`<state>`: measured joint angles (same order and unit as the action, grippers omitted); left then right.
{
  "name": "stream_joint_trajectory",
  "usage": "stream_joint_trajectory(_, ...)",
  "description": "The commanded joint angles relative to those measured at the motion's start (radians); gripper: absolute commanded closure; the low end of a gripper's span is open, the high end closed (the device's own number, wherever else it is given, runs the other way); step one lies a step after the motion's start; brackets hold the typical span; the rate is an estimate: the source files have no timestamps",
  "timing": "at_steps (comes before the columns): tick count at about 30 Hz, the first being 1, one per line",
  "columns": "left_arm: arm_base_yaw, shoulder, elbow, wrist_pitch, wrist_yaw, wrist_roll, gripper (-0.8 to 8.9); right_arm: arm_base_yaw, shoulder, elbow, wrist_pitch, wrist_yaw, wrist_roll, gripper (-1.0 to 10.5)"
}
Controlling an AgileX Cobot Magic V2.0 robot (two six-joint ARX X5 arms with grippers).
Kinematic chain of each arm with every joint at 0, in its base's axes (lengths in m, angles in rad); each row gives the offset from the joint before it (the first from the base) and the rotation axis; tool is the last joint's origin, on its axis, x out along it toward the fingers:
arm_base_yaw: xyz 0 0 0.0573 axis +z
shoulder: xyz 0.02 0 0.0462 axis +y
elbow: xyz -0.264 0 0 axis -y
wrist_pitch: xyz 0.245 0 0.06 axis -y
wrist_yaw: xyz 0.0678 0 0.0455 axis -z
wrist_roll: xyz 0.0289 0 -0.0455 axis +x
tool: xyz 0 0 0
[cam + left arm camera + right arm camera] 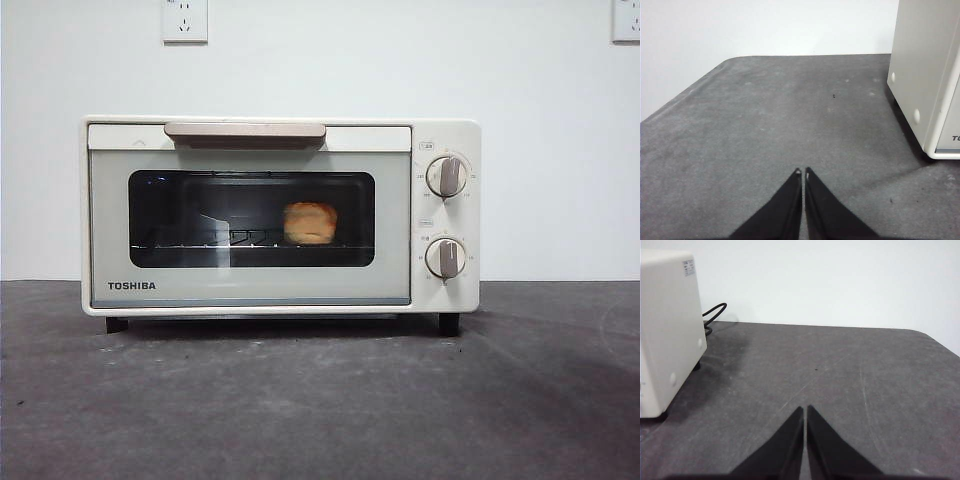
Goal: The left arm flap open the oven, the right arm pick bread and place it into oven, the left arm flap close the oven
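Observation:
The cream-white TOSHIBA oven (pixel 250 290) stands in the middle of the dark table with its glass door shut and its beige handle (pixel 245 130) at the top. The golden-brown bread (pixel 310 222) lies inside on the wire rack, seen through the glass. My left gripper (pixel 802 172) is shut and empty, low over the table to the oven's left side (pixel 920 60). My right gripper (pixel 805 409) is shut and empty, over the table beside the oven's right side (pixel 665 330). Neither arm shows in the front view.
Two round knobs (pixel 446 176) sit on the oven's right panel. A black power cord (pixel 714 315) runs behind the oven. A white wall with sockets (pixel 185 20) closes the back. The grey table mat (pixel 320 400) stretches in front.

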<state>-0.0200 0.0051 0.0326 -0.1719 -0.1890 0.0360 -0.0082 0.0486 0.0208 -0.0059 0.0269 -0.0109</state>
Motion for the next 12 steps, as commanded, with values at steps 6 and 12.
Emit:
stream_joint_trajectory(6, 0.001, -0.002, -0.021, -0.005, -0.005, 0.005, 7.94, -0.005, -0.045, -0.011, -0.180, 0.000, 0.038, 9.4)
stream_joint_trajectory(12, 0.001, -0.002, -0.021, -0.005, -0.005, 0.005, 7.94, -0.006, -0.045, -0.011, -0.176, -0.001, 0.037, 9.4)
